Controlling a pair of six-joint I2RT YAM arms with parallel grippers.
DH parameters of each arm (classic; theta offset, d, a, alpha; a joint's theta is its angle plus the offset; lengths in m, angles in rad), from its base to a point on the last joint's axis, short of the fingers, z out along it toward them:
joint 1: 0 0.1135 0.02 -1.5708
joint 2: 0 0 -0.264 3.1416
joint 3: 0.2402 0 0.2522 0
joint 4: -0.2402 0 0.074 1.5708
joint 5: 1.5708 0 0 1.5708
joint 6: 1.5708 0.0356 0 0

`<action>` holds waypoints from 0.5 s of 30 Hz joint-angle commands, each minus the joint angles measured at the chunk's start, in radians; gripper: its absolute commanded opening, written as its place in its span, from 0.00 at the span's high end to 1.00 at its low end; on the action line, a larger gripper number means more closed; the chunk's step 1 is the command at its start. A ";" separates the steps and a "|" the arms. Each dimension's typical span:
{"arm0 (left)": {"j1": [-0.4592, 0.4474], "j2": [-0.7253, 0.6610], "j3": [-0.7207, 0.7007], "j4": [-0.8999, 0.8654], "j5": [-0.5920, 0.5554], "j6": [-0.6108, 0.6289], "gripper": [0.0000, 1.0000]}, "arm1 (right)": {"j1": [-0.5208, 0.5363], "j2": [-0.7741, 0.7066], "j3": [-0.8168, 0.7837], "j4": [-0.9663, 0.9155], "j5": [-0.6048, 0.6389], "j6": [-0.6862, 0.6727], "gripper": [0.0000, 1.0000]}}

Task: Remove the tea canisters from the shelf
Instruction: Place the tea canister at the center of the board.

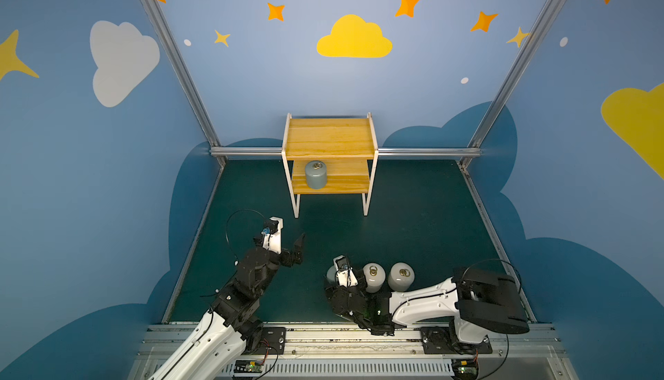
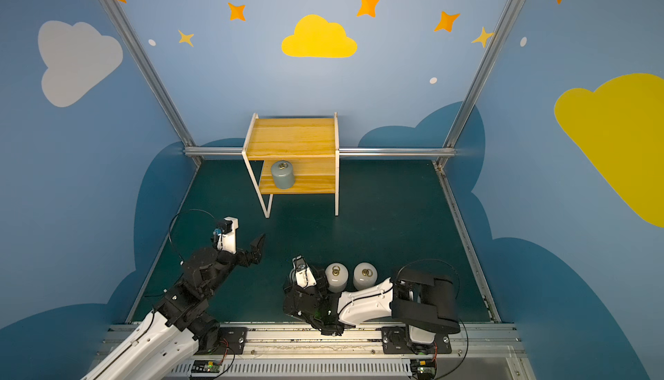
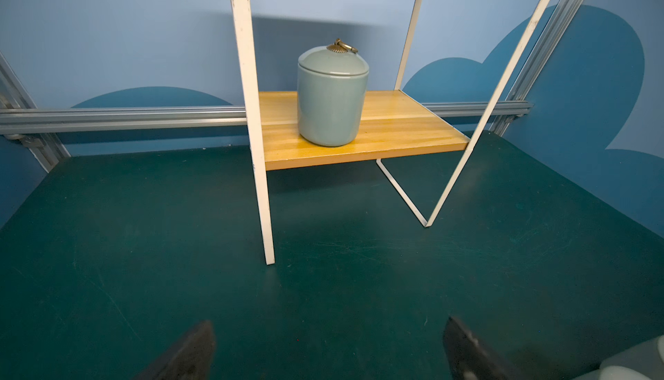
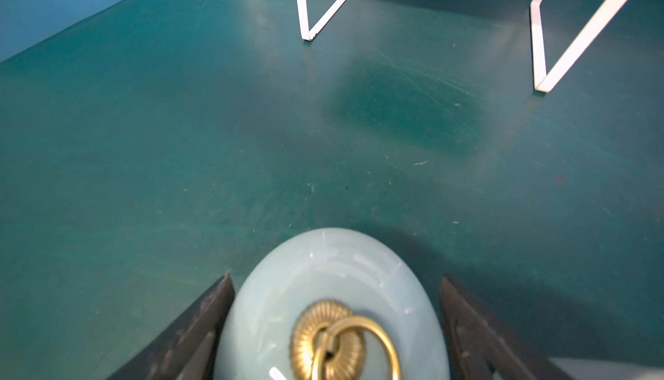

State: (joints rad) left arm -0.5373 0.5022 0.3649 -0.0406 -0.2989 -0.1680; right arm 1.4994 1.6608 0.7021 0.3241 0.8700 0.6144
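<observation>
Tea canister one (image 4: 323, 266), grey-blue: we find it upright on the dark green surface (image 1: 413, 223), at the near edge, well apart from the shelf. The right wrist view gives us its domed lid and brass ring handle (image 4: 325, 338) close up. The right hand (image 4: 336, 278) straddles it with fingers (image 4: 201, 324) spread to either side. A dark gap shows between one finger and the lid, so we enter the hand as parted, pinching nothing.

Tea canister two (image 1: 373, 277), white: upright on the surface, just beside the right hand, on the robot's right. Its ring lies on the lid.

Tea canister three (image 1: 400, 276), white: upright, just beside canister two and further to the right. We see a thin gap between the two in both top views.

Left hand (image 3: 329, 322): farther out, on the left, held over the surface. We see both dark fingers spread wide with nothing between them, pointing toward the shelf.

Shelf (image 1: 330, 137): two yellow wooden boards in a thin white frame. It stands on its legs at the far edge of the surface, against the back wall (image 1: 251, 72).

Tea canister four (image 1: 316, 175), grey-blue: the one canister on the shelf. It stands upright on the lower board, toward the left end, near the left front leg (image 3: 253, 108). Its lid is on and its ring is tipped to one side.
</observation>
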 commanded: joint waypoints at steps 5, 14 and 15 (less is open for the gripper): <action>0.004 0.007 0.005 -0.032 0.027 -0.045 0.00 | -0.019 -0.065 0.067 -0.077 -0.001 -0.072 0.08; 0.003 0.058 0.010 -0.083 0.060 -0.113 0.00 | -0.051 -0.162 0.067 -0.114 -0.008 -0.125 0.08; 0.003 0.065 0.013 -0.097 0.068 -0.136 0.00 | -0.058 -0.186 0.064 -0.115 -0.003 -0.136 0.08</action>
State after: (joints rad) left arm -0.5369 0.5564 0.3649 -0.0971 -0.2596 -0.2531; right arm 1.4559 1.5337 0.7525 0.2405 0.8593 0.5133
